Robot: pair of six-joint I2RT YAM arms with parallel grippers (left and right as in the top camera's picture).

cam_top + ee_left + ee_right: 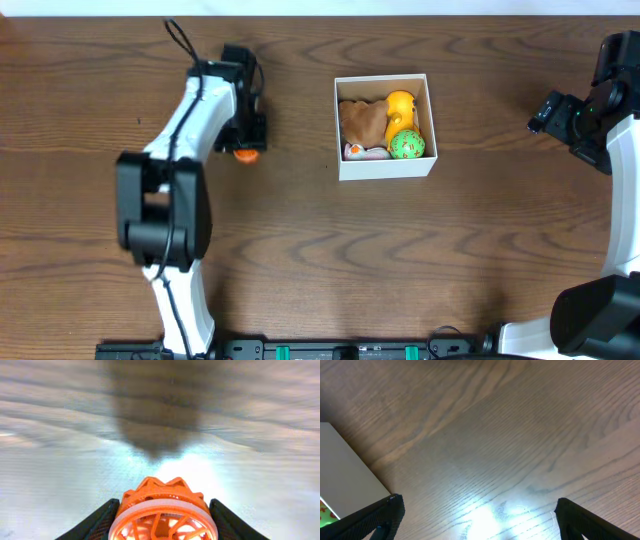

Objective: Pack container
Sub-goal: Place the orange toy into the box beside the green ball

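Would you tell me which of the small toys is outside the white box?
The orange ridged toy, held by the left gripper left of the box; the brown toy, yellow toy, green ball and pink-white toy lie inside it.

The overhead camera looks straight down on the whole wooden table (320, 260) and the white box (386, 168). The left wrist camera sits close above the wood, an orange toy (162, 515) at its lower edge. The right wrist camera, likewise near, catches the box's wall.

Dark wooden table (300, 260) (grain running crosswise) carries the white container (385, 168) near centre.
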